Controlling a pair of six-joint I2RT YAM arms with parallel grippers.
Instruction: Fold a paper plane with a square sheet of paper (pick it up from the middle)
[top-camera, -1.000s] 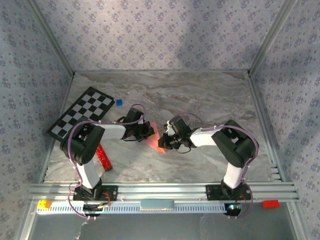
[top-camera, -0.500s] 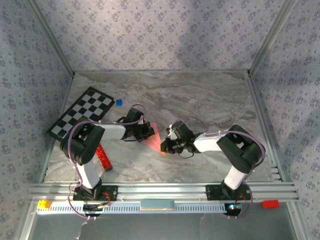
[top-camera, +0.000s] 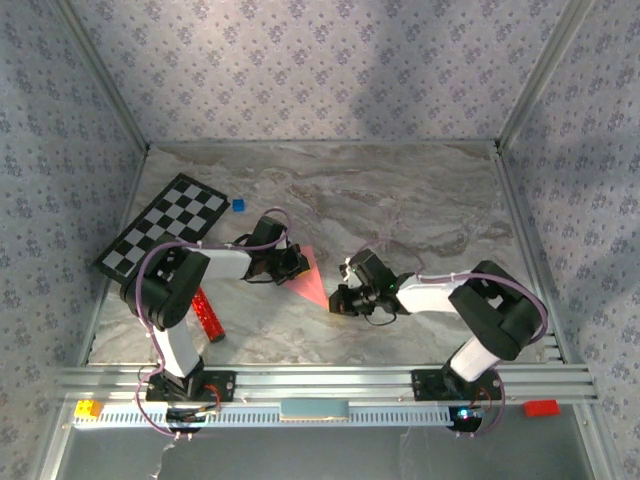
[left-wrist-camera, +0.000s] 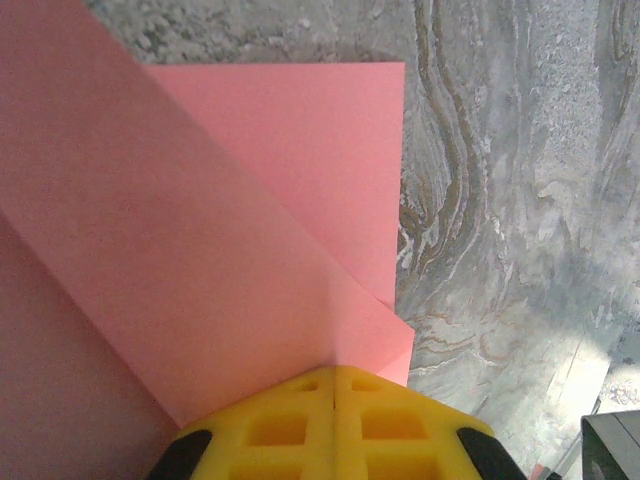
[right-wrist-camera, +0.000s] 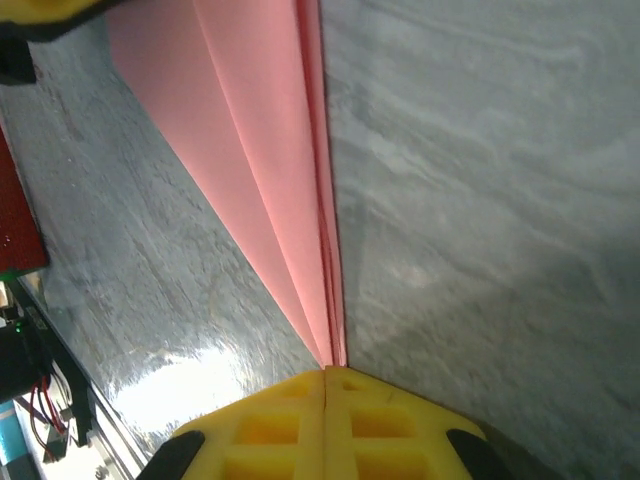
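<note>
Item: paper plane (top-camera: 311, 279), salmon-pink, folded to a narrow dart with layered flaps and a centre crease. Location: mid-table, a little left of centre, spanning the gap between the two grippers, low over or on the marble table (top-camera: 420, 200); which of the two cannot be told. Wide end far-left, sharp tip near-right. Left gripper (top-camera: 297, 266): yellow fingers (left-wrist-camera: 290, 430) closed tight on the wide end, at a corner where the flaps overlap. Right gripper (top-camera: 337, 298): jaws pressed together on the pointed tip, the stacked layers running straight into the seam between its pads (right-wrist-camera: 270, 430). Handling, by estimate: very light and thin, limp across its flat faces, stiffer along the creases. It looks smooth enough to slide from a loose pinch, and likely to tear or crumple if the arms pull apart or twist against each other. Best hold: the multi-layer spine or folded edges, where the paper is thickest, not a single loose flap. Nearby, apart from the grippers: checkerboard (top-camera: 165, 228) far-left, blue cube (top-camera: 238, 205) beside it, red glittery bar (top-camera: 208, 313) near-left.
</note>
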